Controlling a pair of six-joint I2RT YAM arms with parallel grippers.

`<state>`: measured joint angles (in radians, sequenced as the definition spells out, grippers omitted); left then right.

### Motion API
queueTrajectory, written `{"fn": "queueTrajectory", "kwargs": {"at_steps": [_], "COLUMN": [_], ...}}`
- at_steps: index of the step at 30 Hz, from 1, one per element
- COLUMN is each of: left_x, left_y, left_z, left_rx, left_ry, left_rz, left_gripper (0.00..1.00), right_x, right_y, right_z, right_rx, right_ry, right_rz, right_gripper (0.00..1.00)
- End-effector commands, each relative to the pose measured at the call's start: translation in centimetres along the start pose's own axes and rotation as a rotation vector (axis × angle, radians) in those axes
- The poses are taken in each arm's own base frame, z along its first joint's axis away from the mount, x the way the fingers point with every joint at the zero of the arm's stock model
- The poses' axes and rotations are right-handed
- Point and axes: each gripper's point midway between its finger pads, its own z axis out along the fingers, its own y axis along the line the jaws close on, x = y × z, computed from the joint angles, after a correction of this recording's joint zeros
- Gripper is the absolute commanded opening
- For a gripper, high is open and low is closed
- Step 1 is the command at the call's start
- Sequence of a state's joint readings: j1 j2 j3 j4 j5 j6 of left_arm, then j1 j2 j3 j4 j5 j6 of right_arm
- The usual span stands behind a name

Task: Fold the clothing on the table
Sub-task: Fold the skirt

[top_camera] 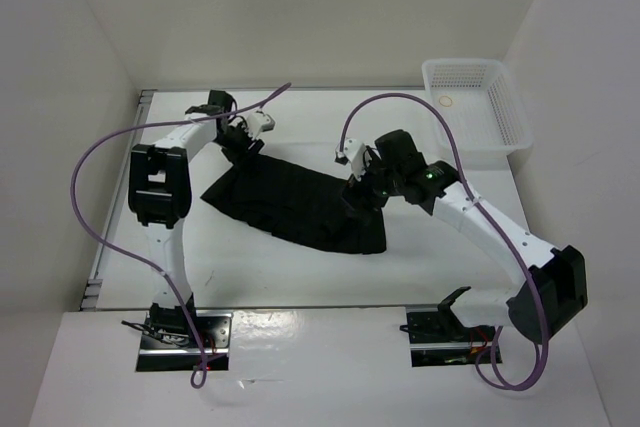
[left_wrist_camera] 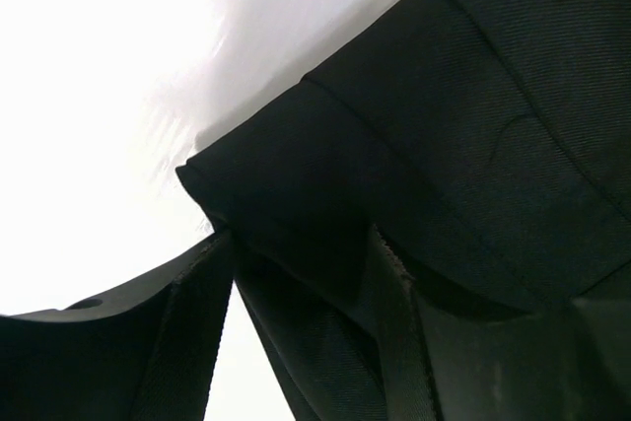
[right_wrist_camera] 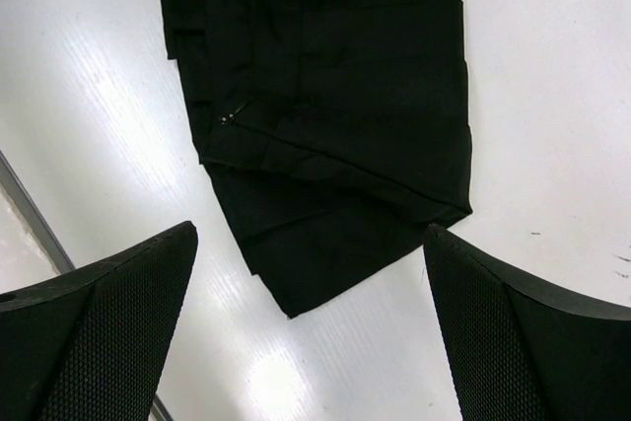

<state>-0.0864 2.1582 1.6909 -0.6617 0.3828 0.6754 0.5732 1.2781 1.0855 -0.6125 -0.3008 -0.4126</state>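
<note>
Top camera looks down from behind; both wrist cameras closely face the skirt point(top_camera: 300, 202).

Overhead, the far left corner of the skirt point(top_camera: 295, 205) is covered by the left gripper point(top_camera: 243, 144) and its right end by the right gripper point(top_camera: 365, 187). In the left wrist view the skirt is cut off at the right and bottom edges; dark fingers point(left_wrist_camera: 108, 362) are not separable from dark fabric, so a grip cannot be confirmed. A small round item point(top_camera: 447, 102) in the basket point(top_camera: 511, 114) cannot be identified.
</note>
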Motion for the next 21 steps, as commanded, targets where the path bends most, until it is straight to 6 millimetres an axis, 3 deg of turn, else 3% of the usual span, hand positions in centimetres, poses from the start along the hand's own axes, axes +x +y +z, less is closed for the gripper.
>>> {"fn": "queueTrajectory", "kwargs": {"at_steps": [1,6,11,16,21], "left_x": [0.6,3.7,4.9,3.5,0.0], "left_y": [-0.2,-1.0,-3.3,-4.0,-2.5], "left_z": [-0.6,-1.1,-2.6,-5.2,-9.5], "left_rx": [0.016,0.012,0.068,0.058,-0.033], "left_ry": [-0.004,0.01,-0.008,-0.061,-0.154], "left_rz": [-0.032,-0.119,-0.147,-0.179,-0.139], "left_gripper": [0.61,0.6,0.6,0.6,0.63], "right_x": [-0.7,-0.9,-0.9,-0.6,-1.1], "right_y": [0.0,0.0,0.0,-0.4,-0.5], "right_z": [-0.5,-0.7,-0.7,-0.9,-1.4], "right_rx": [0.008,0.011,0.011,0.027,0.037], "right_ry": [-0.049,-0.058,-0.058,-0.053,-0.078], "right_rz": [-0.019,-0.022,-0.022,-0.024,-0.033], "right_gripper": [1.0,1.0,1.0,1.0,1.0]}}
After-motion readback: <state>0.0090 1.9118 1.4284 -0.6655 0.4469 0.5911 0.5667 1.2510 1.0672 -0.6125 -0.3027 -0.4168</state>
